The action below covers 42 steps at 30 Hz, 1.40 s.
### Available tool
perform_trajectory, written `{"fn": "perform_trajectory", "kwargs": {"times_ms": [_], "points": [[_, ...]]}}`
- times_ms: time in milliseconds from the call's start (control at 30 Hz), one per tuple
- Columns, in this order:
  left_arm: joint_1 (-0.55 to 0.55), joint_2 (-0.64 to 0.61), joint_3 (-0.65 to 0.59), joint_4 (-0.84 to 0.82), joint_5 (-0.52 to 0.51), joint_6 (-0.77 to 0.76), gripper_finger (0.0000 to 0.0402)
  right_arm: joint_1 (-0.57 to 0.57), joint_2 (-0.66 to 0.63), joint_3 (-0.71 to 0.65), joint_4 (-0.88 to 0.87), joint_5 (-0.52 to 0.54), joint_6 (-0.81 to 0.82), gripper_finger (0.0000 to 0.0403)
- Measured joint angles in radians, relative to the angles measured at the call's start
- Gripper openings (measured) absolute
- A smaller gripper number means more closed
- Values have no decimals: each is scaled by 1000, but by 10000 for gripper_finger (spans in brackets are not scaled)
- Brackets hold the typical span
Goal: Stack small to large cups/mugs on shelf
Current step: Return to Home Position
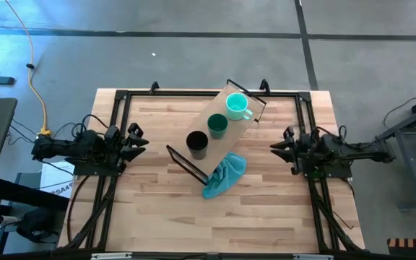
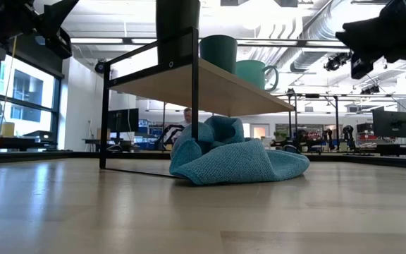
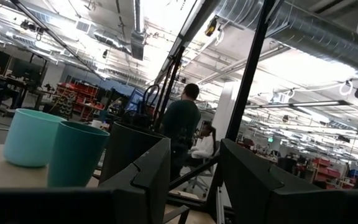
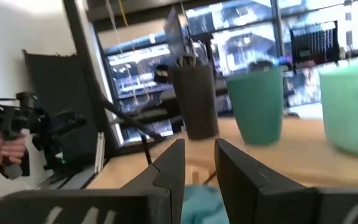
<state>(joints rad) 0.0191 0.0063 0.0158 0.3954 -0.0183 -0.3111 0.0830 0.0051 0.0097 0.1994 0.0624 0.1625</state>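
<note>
The left gripper (image 1: pixel 137 139) and right gripper (image 1: pixel 280 147) hang empty with fingers spread, one at each side of the table (image 1: pixel 157 217). Ahead of both and between them, the shelf (image 1: pixel 230 134) carries the black cup (image 1: pixel 197 144), green cup (image 1: pixel 217 124) and mint mug (image 1: pixel 237 107) in a row. They still stand apart, and the stacking is yet to be done.

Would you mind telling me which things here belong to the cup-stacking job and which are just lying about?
Job: black cup, green cup, mint mug, all standing on the shelf; left gripper and right gripper, at the table's sides.
Lying about: blue cloth, on the table by the shelf.
</note>
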Motion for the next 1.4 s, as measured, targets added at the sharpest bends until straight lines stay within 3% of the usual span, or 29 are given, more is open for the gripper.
{"fn": "perform_trajectory", "kwargs": {"times_ms": [300,700,933,1200,1400], "points": [[0,0,0,-1,-1,0,129,-1,0,0,-114,83,24,79],[0,0,0,-11,9,6,129,-2,25,0,-165,86,-63,79],[0,0,0,-80,148,103,129,-2,69,0,-166,82,-112,79],[0,0,0,-223,144,110,129,-2,94,0,-166,80,-118,79],[0,0,-5,-242,110,241,129,-2,94,0,-167,79,-118,79]]}}
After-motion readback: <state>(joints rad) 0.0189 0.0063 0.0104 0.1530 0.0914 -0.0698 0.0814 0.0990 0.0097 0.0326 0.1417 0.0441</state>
